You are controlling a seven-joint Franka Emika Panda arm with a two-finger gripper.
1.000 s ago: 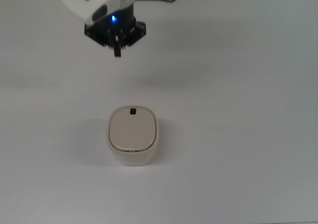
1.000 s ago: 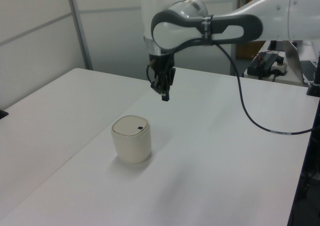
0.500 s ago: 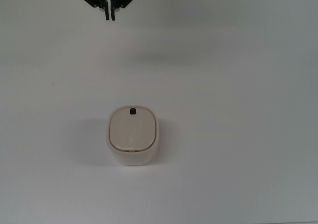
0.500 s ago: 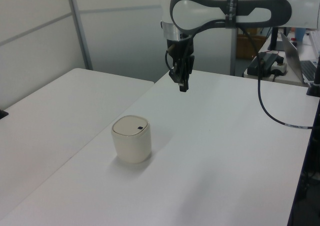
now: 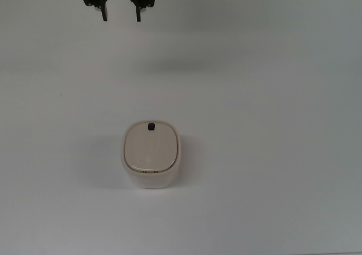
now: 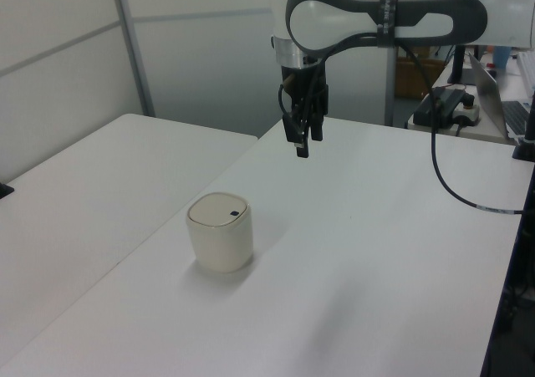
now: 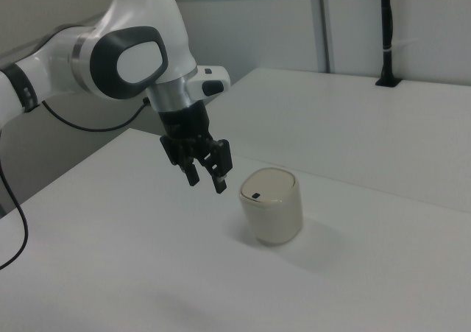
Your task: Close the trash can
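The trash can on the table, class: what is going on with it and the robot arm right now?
The trash can stands alone on the white table, and its beige lid lies flat on top, so it looks closed. Nothing touches it. The arm's end effector hangs in the air well away from the can, near the top view's upper edge, with its fingers spread apart and holding nothing. The closing job appears done.
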